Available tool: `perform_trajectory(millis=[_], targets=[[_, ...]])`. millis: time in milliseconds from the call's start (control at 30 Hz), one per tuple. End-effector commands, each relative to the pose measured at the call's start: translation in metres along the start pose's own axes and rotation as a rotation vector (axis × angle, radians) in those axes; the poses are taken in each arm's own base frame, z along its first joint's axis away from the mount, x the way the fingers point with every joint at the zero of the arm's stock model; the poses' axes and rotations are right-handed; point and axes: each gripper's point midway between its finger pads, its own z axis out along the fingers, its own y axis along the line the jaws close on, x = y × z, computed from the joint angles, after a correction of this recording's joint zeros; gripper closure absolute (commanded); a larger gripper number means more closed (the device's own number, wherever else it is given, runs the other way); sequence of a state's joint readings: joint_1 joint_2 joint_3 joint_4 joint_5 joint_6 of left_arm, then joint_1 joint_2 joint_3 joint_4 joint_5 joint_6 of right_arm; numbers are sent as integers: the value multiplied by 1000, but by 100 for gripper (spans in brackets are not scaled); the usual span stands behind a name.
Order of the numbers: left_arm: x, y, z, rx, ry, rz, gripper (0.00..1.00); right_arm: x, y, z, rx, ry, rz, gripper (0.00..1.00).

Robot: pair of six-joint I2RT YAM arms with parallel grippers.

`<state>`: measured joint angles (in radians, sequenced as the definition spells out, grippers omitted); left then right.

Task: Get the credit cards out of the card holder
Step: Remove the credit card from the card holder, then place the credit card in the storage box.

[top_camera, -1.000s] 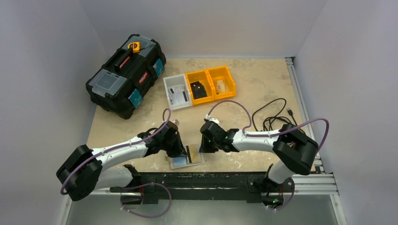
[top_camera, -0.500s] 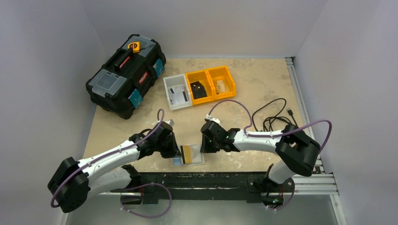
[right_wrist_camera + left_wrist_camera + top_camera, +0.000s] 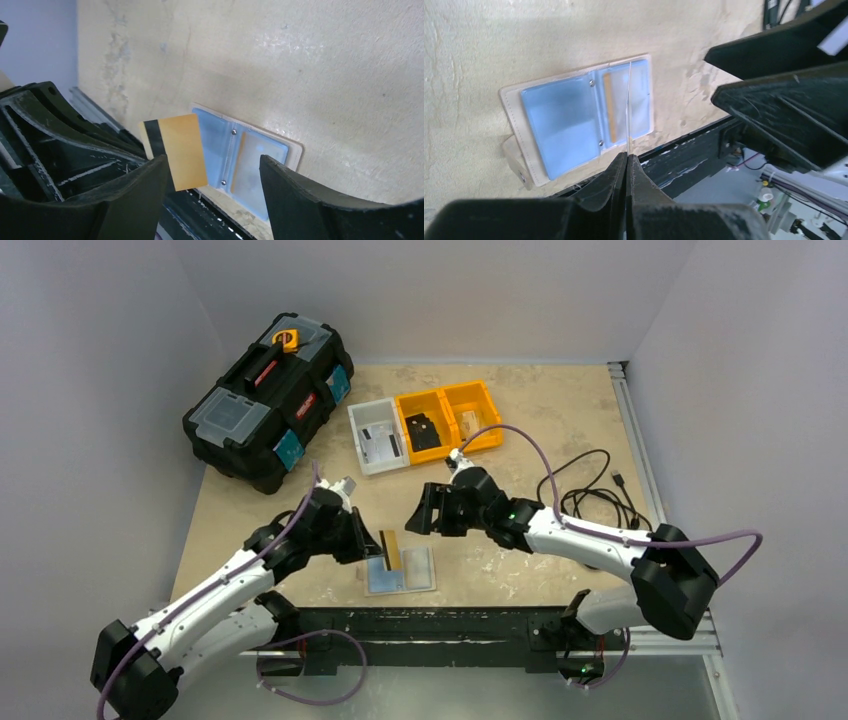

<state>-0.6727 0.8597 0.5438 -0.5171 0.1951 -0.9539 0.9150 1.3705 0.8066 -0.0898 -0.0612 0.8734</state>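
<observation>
The left gripper [image 3: 627,156] is clamped on a card [image 3: 629,112], its two fingers pressed flat together over the card's near edge. From the left wrist camera the card shows only as a thin line running straight out from the fingertips, so it stands on edge. The right wrist camera shows its face: gold, with a dark stripe along the side nearest the left fingers.

Just under and past those fingertips, the card holder [image 3: 556,122] lies opened flat on the table [image 3: 540,410], with two bluish clear pockets side by side and a pale stitched border. The held card rises over the pocket that is on the right in the left wrist view. Whether its lower edge touches the holder cannot be told. That same pocket has a second card [image 3: 252,162] in it, pale with a gold strip along one side.

The right gripper [image 3: 418,518] hangs on the far side of the holder, near the left gripper but apart from it. Its jaws are spread wide with nothing between them. Its own camera frames the gold card and the open holder between the two fingers.

Well beyond both grippers sit a grey bin [image 3: 377,435] and two yellow bins [image 3: 450,418], touching in a row. A black toolbox [image 3: 268,400] stands beyond the left gripper at the far left. A coiled black cable [image 3: 590,490] lies out past the right arm.
</observation>
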Motion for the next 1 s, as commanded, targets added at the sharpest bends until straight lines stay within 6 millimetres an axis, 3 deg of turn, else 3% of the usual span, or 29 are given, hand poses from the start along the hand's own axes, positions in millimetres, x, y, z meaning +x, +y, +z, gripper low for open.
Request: perform_trajectory(millis=[0, 233, 433, 567, 900, 967], targets=[[-25, -40, -24, 191, -67, -13, 100, -12, 19, -9, -229, -4, 26, 31], [-51, -75, -46, 453, -121, -112, 100, -27, 48, -37, -510, -41, 88, 26], [-57, -88, -45, 546, -89, -153, 100, -37, 72, -57, -666, -79, 120, 29], [-60, -97, -47, 603, -86, -147, 100, -37, 77, -56, -692, -60, 134, 42], [-54, -94, -39, 589, -29, -140, 100, -41, 79, -53, -691, -56, 146, 100], [-53, -91, -37, 568, -24, -127, 96, -42, 78, -52, -680, -57, 143, 100]])
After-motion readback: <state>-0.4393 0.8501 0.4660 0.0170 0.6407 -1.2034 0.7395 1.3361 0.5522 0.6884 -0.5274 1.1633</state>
